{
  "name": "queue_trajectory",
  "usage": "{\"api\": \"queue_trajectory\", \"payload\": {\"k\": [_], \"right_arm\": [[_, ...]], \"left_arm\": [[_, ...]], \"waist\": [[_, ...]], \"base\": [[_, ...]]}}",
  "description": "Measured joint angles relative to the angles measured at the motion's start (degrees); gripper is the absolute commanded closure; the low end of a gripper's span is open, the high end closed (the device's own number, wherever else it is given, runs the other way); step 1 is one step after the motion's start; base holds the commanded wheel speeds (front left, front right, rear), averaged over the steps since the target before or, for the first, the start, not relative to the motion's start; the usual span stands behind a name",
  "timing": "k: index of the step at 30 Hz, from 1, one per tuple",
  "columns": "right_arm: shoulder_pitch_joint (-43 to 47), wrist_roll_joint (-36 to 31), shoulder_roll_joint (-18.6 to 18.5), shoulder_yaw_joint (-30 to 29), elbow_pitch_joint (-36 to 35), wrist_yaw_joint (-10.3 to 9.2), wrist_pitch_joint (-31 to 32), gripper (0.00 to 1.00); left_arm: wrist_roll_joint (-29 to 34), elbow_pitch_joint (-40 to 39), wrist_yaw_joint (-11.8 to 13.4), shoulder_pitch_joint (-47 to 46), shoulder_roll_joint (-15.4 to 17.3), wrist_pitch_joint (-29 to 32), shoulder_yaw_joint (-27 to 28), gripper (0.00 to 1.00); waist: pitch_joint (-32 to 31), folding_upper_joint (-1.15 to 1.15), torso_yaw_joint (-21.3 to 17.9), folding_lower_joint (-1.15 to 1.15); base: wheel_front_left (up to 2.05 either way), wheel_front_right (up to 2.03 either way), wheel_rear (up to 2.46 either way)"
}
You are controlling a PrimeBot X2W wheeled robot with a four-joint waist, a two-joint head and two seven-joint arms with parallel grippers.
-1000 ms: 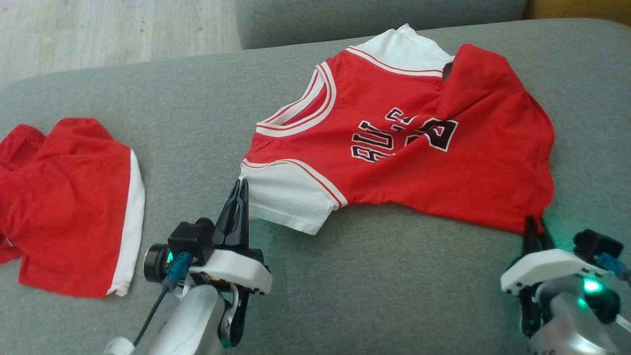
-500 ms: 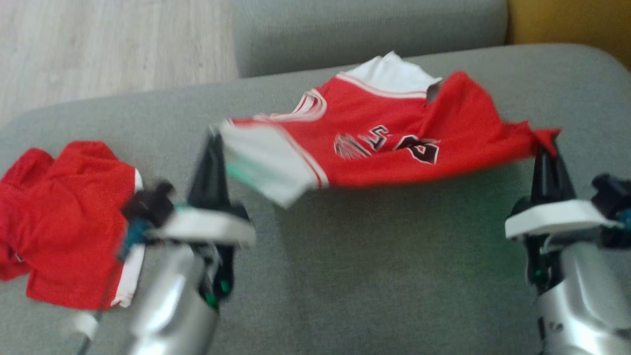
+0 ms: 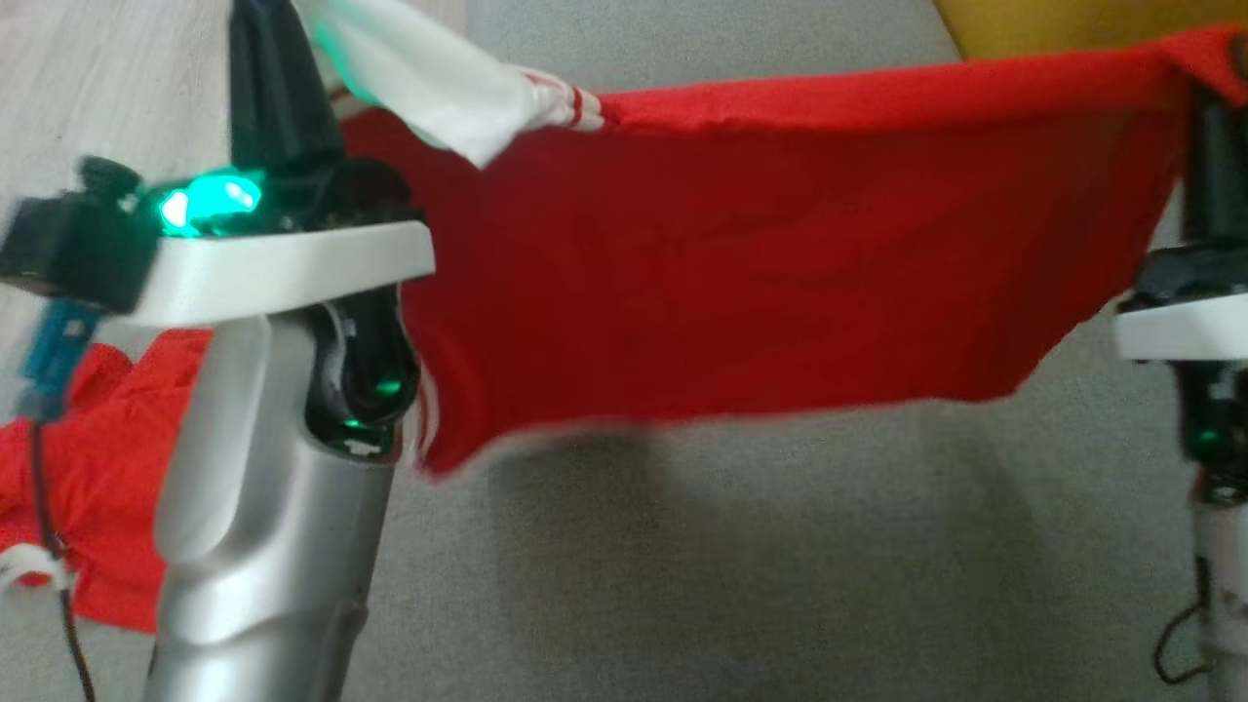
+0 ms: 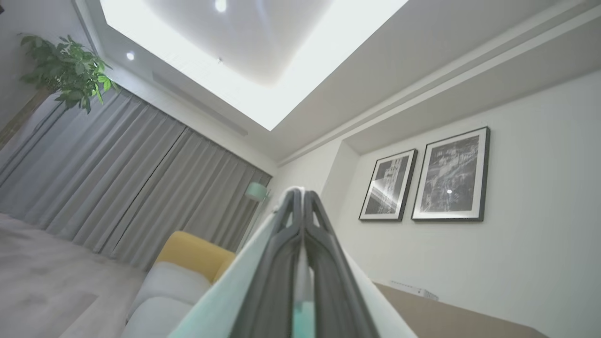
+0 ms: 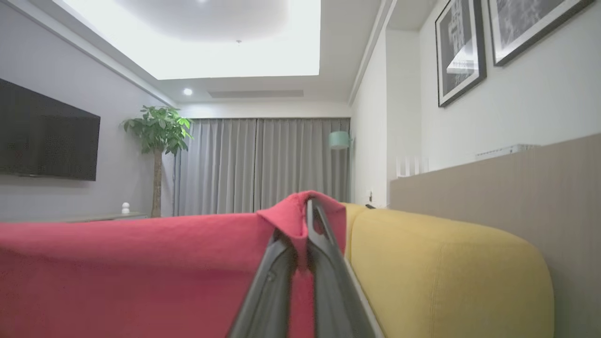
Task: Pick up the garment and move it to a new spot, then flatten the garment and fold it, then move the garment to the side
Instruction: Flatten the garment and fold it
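Observation:
The garment (image 3: 741, 283), a red jersey with white sleeves, hangs stretched in the air between my two grippers, its lower edge clear of the grey sofa seat (image 3: 780, 585). My left gripper (image 3: 268, 19) at the upper left of the head view is shut on the white sleeve (image 3: 429, 88). In the left wrist view the left gripper (image 4: 300, 195) has white cloth (image 4: 225, 300) pinched in its closed fingers. My right gripper (image 3: 1230, 58) at the right edge is shut on a red corner. In the right wrist view the right gripper (image 5: 307, 206) has red cloth (image 5: 141, 272) draped over its tips.
A pair of red shorts (image 3: 88, 487) lies on the sofa at the lower left, partly behind my left forearm. A yellow cushion (image 3: 1024, 19) sits at the far right; it is also in the right wrist view as the yellow cushion (image 5: 446, 272). Wooden floor (image 3: 97, 78) lies beyond the sofa's left end.
The right gripper has closed on the jersey's red corner. Both arms have lifted the jersey off the sofa, so it now hangs between them. The head camera has also shifted.

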Motion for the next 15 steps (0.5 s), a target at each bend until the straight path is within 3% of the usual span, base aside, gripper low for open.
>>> {"api": "queue_trajectory", "payload": {"k": [6, 9, 13, 15], "right_arm": [[3.3, 1.4, -0.2, -3.0, -12.4, 0.00, 7.0, 1.00], [3.6, 1.4, 0.2, -4.6, -15.8, 0.00, 9.7, 1.00], [-0.2, 1.5, -0.2, -3.4, -14.6, 0.00, 13.0, 1.00], [-8.9, 2.5, -1.0, -1.4, -7.7, 0.00, 13.7, 1.00]], "left_arm": [[-0.6, -11.6, 3.4, -1.1, 0.9, 5.8, 0.5, 1.00], [-0.4, -12.8, 4.6, -2.6, 2.3, 9.3, 0.5, 1.00], [-0.7, -6.2, 5.0, -8.7, 4.6, 14.3, 0.6, 1.00], [0.6, 2.0, 3.8, -16.5, 6.8, 15.2, 0.8, 1.00]], "waist": [[1.1, 0.00, -0.1, 0.00], [2.5, 0.00, -0.1, 0.00], [6.9, 0.00, -0.4, 0.01], [10.9, 0.00, -0.7, 0.02]], "base": [[0.00, 0.00, 0.00], [0.00, 0.00, 0.00], [0.00, 0.00, 0.00], [0.00, 0.00, 0.00]]}}
